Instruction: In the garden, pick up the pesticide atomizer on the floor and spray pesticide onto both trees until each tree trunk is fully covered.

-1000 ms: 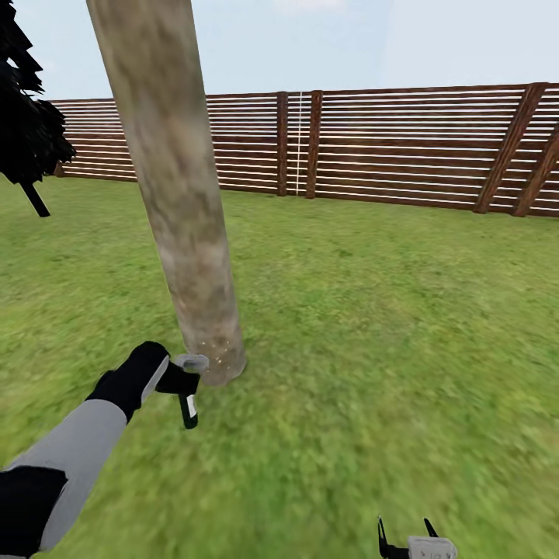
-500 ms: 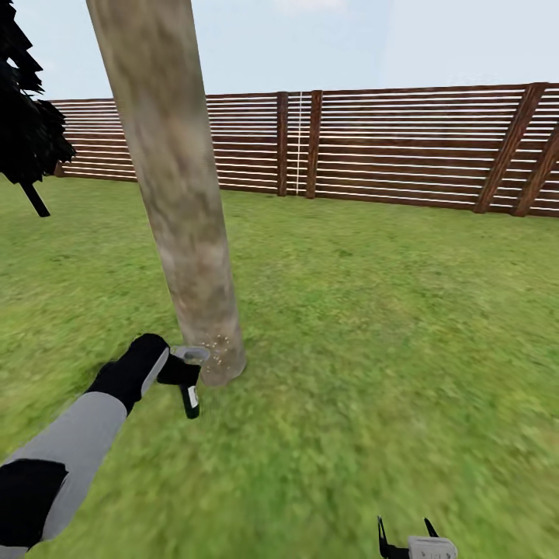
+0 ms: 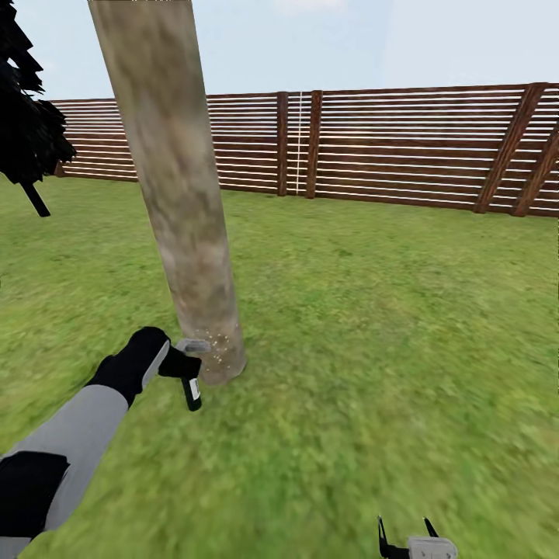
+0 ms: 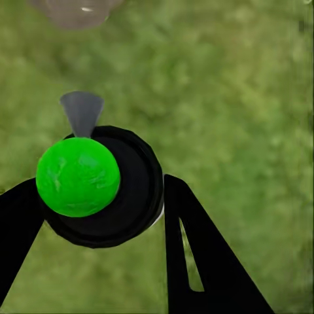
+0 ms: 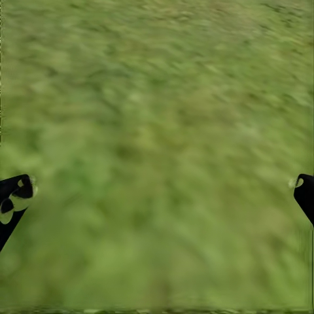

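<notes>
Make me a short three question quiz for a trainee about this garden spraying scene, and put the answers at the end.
1. True or false: the left tool grips the pesticide atomizer.
2. Multiple choice: where on the tree trunk do the pesticide specks show? A. near the top of the picture B. halfway up C. at the base, by the lawn
3. Fill in: behind the lawn stands a brown slatted wooden ____.

Key
1. True; in the left wrist view its fingers flank the bottle.
2. C
3. fence
</notes>
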Controlling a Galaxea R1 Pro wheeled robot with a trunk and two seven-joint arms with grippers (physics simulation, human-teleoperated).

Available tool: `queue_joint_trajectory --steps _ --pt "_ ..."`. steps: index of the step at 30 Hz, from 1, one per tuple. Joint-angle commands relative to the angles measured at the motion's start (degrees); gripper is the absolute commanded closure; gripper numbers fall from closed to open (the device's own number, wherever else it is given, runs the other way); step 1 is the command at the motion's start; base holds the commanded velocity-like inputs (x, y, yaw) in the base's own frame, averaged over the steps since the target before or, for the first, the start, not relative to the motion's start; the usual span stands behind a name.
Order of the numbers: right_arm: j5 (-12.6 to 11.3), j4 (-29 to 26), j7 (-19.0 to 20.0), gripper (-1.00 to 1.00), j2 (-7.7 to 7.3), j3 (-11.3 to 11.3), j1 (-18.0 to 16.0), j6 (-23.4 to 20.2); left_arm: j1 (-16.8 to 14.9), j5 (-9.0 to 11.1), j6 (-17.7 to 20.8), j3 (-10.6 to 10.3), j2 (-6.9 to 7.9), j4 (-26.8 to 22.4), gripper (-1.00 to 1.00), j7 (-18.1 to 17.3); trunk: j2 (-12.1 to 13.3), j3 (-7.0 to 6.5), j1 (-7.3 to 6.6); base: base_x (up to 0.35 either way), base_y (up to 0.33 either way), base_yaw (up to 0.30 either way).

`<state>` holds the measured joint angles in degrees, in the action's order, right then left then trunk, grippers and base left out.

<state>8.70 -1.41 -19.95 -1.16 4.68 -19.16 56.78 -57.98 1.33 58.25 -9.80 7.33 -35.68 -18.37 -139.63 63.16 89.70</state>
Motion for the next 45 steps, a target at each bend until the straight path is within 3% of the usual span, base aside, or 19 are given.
queue_joint_trajectory --steps 1,4,5,7,9,11,13,17,20,23,25,28,31,33,35,38,40,43,45 --pt "0.0 0.0 0.0 -1.00 -0.02 0.0 0.0 0.0 -0.5 -0.6 -0.1 0.0 -1.31 0.0 1.00 0.0 0.0 0.00 0.00 -0.203 0.000 0.000" --pt "0.0 0.0 0.0 -1.00 0.00 0.0 0.0 0.0 -2.2 -0.7 -0.1 0.0 -1.33 0.1 1.00 0.0 0.0 0.00 0.00 -0.050 0.000 0.000" --pt "0.0 0.0 0.0 -1.00 0.01 0.0 0.0 0.0 -2.6 -0.8 -0.1 0.0 -0.64 0.2 1.00 0.0 0.0 0.00 0.00 -0.005 0.000 0.000" --pt "0.0 0.0 0.0 -1.00 0.02 0.0 0.0 0.0 -3.0 -0.7 -0.1 0.1 2.33 0.6 1.00 0.0 0.0 0.00 0.00 -0.001 0.000 0.000" --pt "0.0 0.0 0.0 -1.00 0.02 0.1 0.0 0.0 -3.1 -0.6 -0.1 0.1 2.84 0.7 1.00 0.0 0.0 0.00 0.00 0.000 0.000 0.000" --pt "0.0 0.0 0.0 -1.00 0.02 0.1 0.0 -0.1 -3.2 -0.5 -0.1 0.0 1.99 0.3 1.00 0.0 0.0 0.00 0.00 0.000 0.000 0.000" --pt "0.0 0.0 0.0 -1.00 -0.05 0.1 0.0 0.0 -4.6 -0.7 0.1 -0.2 -0.30 0.3 1.00 0.0 0.0 0.00 0.00 0.000 0.000 0.000" --pt "0.0 0.0 0.0 -1.00 -0.07 0.1 0.0 -0.1 -5.8 -0.8 0.4 -0.3 -2.72 0.2 1.00 0.0 0.0 0.00 0.00 0.000 0.000 0.000" --pt "0.0 0.0 0.0 -1.00 -0.07 0.1 0.0 0.0 -5.7 -0.9 0.5 -0.3 -2.12 0.2 1.00 0.0 0.0 0.00 0.00 0.000 0.000 0.000" --pt "0.0 0.0 0.0 -1.00 -0.07 0.1 0.0 -0.1 -5.7 -1.0 0.5 -0.1 0.06 0.2 1.00 0.0 0.0 0.00 0.00 -0.223 0.000 0.000" --pt "0.0 0.0 0.0 -1.00 -0.07 0.1 0.0 -0.1 -5.7 -0.9 0.5 0.0 0.42 0.2 1.00 0.0 0.0 0.00 0.00 -0.127 0.000 0.000" --pt "0.0 0.0 0.0 -1.00 -0.07 0.1 0.0 0.0 -6.0 -0.8 0.5 -0.1 -1.09 0.0 1.00 0.0 0.0 0.00 0.00 -0.015 0.000 0.000" --pt "0.0 0.0 0.0 -1.00 -0.07 0.1 0.0 0.0 -8.2 -0.9 0.5 -0.2 -4.51 0.1 1.00 0.0 0.0 0.00 0.00 -0.001 0.000 0.000" --pt "0.0 0.0 0.0 -1.00 -0.07 0.1 0.0 -0.1 -9.4 -0.9 0.5 -0.2 -4.78 0.3 1.00 0.1 0.0 0.00 0.00 0.000 0.000 0.000" --pt "0.0 0.0 0.0 -1.00 -0.07 0.1 0.0 -0.1 -9.8 -0.9 0.6 0.0 -3.85 0.4 1.00 0.1 0.0 0.00 0.00 0.000 0.000 0.000" --pt "0.0 0.0 0.0 -1.00 -0.07 0.1 0.0 -0.1 -9.8 -0.8 0.6 0.1 -0.73 0.3 1.00 0.1 0.0 0.00 0.00 0.000 0.000 0.000" --pt "0.0 0.0 0.0 -1.00 -0.07 0.1 0.0 -0.1 -9.7 -0.6 0.6 0.1 0.18 0.3 1.00 0.1 0.0 0.00 0.00 0.000 0.000 0.000" --pt "0.0 0.0 0.0 -1.00 -0.07 0.1 0.0 -0.1 -10.0 -0.5 0.6 0.1 -1.19 0.0 1.00 0.0 0.0 0.00 0.00 0.000 0.000 0.000" --pt "0.0 0.0 0.0 -1.00 -0.08 0.1 0.0 0.0 -11.0 -0.7 0.6 -0.1 -4.22 0.1 1.00 0.1 0.0 0.00 0.00 0.000 0.000 0.000"
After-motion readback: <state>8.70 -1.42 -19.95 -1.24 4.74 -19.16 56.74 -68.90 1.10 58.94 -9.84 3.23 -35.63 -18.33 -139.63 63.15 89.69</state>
